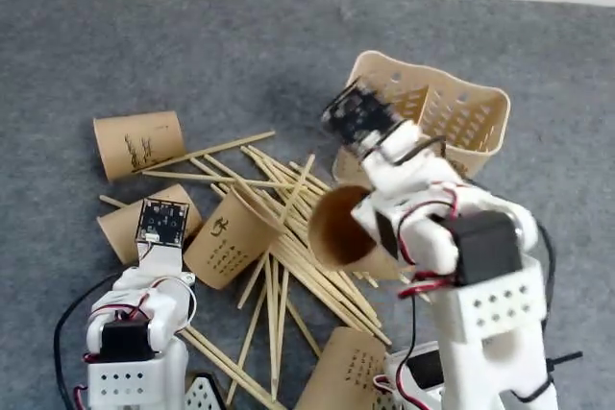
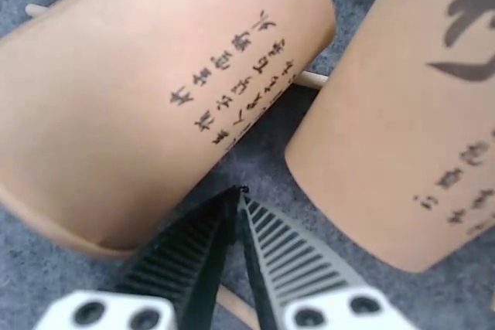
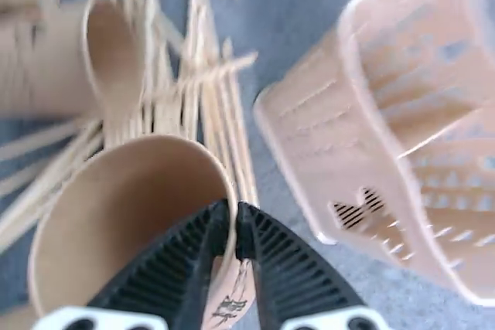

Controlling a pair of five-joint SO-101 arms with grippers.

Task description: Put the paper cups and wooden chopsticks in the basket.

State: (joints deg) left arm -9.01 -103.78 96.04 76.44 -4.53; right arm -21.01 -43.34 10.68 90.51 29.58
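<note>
Chopsticks [image 1: 288, 189] and paper cups [image 1: 139, 144] clutter the carpet beside the basket [image 1: 461, 117].

Columns of small dark characters on each paper cup [image 2: 116, 113], larger brush mark beside, none readable

White arms [image 1: 490, 304] bear red cables [image 1: 423, 287], ribbed black fingers [image 3: 174, 264].

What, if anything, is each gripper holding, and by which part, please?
The right gripper pinches a paper cup by its rim, one finger inside and one outside. The left gripper is shut and holds nothing.
</note>
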